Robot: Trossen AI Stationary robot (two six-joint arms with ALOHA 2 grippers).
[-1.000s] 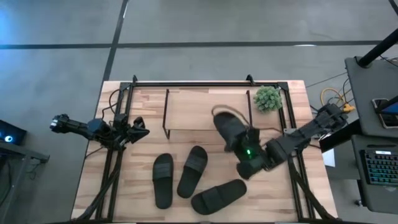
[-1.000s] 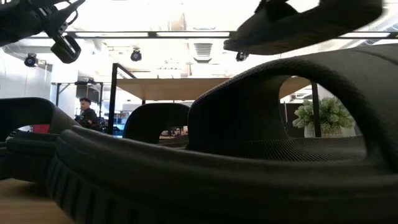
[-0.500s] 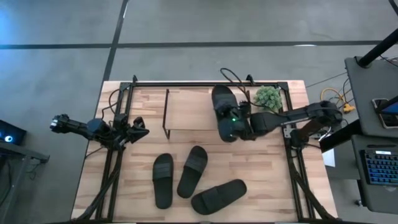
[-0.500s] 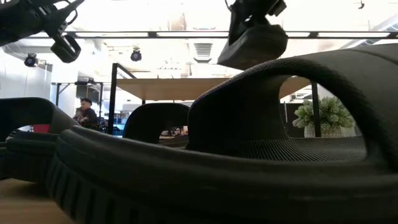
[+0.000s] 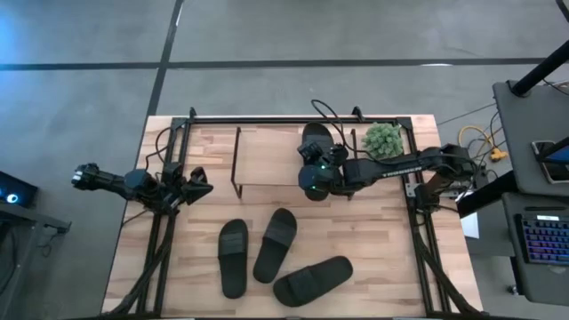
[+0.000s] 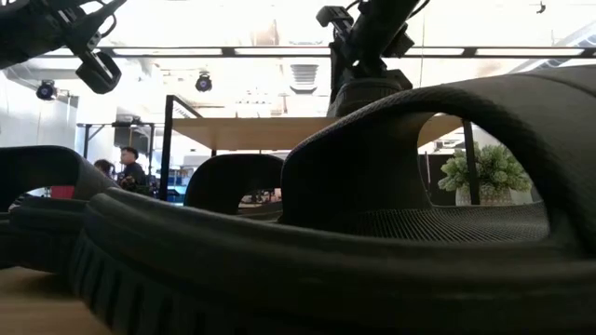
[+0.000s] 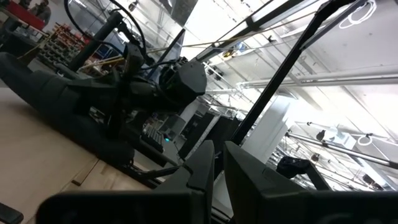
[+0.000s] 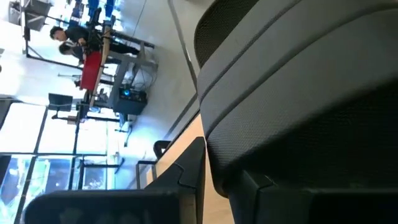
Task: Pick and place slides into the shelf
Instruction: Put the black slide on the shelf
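Note:
The shelf (image 5: pixel 271 158) with its light top board stands at the table's far middle. My right gripper (image 5: pixel 313 180) reaches in from the right and is shut on one black slide (image 5: pixel 316 140), which lies lengthwise over the shelf's right part. In the low view this slide (image 6: pixel 369 90) shows end-on above the shelf board (image 6: pixel 242 130). Three more slides (image 5: pixel 234 258) (image 5: pixel 276 244) (image 5: pixel 313 279) lie flat on the table's near half. My left gripper (image 5: pixel 201 188) waits shut at the left edge. My right gripper holds the slide by its strap, pinched between the two fingers. The fingers (image 8: pixel 186 177) point toward the table's far edge, along the slide. The slide is held about level over the shelf's top board; whether it touches the board I cannot tell.
A small green plant (image 5: pixel 383 140) stands just right of the shelf, close to my right arm. Black frame rails (image 5: pixel 293 118) run along the table's far edge and both sides. One slide's strap (image 6: pixel 410 214) fills the low view's foreground. People show in the room behind.
My right gripper has carried the slide from the table's right middle toward the far edge and leftward, onto the shelf's right part. It turned the slide from slanting to lengthwise, far to near, and brought it lower. It stayed shut on it.

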